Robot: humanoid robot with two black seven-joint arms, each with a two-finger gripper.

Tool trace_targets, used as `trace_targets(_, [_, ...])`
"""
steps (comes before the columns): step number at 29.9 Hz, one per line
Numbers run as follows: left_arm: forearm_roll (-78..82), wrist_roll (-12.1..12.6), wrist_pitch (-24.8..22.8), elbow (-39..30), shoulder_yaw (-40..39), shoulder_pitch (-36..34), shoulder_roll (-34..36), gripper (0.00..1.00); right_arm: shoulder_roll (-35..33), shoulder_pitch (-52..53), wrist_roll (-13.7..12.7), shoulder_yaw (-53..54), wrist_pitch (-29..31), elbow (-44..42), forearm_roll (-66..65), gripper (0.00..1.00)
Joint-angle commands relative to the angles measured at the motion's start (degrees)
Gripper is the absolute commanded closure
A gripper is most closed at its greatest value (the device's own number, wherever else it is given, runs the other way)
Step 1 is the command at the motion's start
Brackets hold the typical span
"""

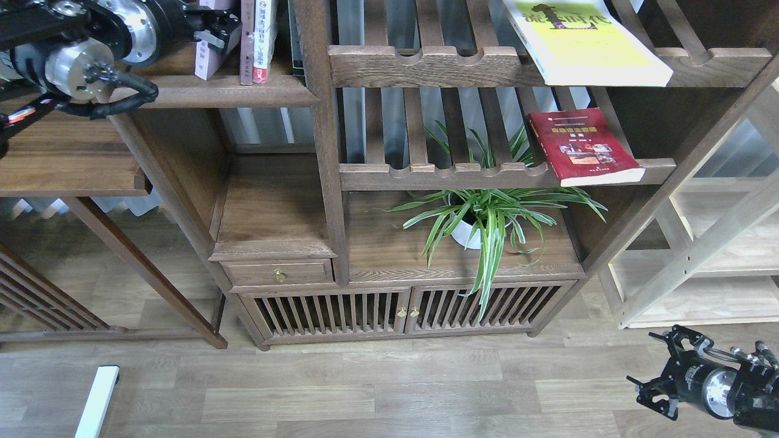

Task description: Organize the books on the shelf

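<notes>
My left gripper (210, 30) is at the top left, shut on the pale lavender book (206, 61). It holds the book upright on the dark brown shelf (231, 94), close to the left of a few upright white and brown spines (254, 42). The yellow-green book (584, 42) lies flat on the upper slatted rack. The red book (581, 146) lies flat on the lower slatted rack. My right gripper (660, 371) hangs low at the bottom right over the floor, open and empty, far from the books.
A potted spider plant (481, 225) stands under the lower rack. Below it is a cabinet with slatted doors (401, 313) and a small drawer (277, 274). Pale wood shelving (700, 261) stands at the right. A white bar (97, 401) lies on the floor.
</notes>
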Motion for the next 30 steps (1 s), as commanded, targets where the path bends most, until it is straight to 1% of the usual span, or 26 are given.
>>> trace_targets(1, [-0.01,0.28,-1.75,-0.46,-0.45,0.04,1.51,0.26,0.0,0.0,0.0,0.0,0.0,0.02,0.0,0.07])
trace_targets(7, [-0.01,0.1,-4.22,-4.59,-0.62,0.04,4.32,0.25,-0.09,-0.18,0.0,-0.08,0.0,0.02,0.0,0.07])
trace_targets(15, [0.08,0.1,-4.31,-10.04,-0.62,0.13,6.87,0.24,-0.17,-0.79,0.0,-0.09,0.0,0.02,0.0,0.07])
trace_targets(20, [0.08,0.19,-4.22,-11.97,-0.62,-0.13,8.63,0.24,-0.26,-1.05,0.0,-0.09,0.0,0.02,0.0,0.07])
trace_targets(26, [0.26,0.28,-4.31,-16.89,-0.62,-0.49,13.54,0.24,-0.35,-1.49,0.0,-0.09,0.0,0.02,0.0,0.07])
trace_targets(30, [0.26,0.63,-4.48,-18.74,-0.53,-0.49,16.36,0.23,-0.26,-1.67,0.0,-0.09,0.0,0.02,0.0,0.07])
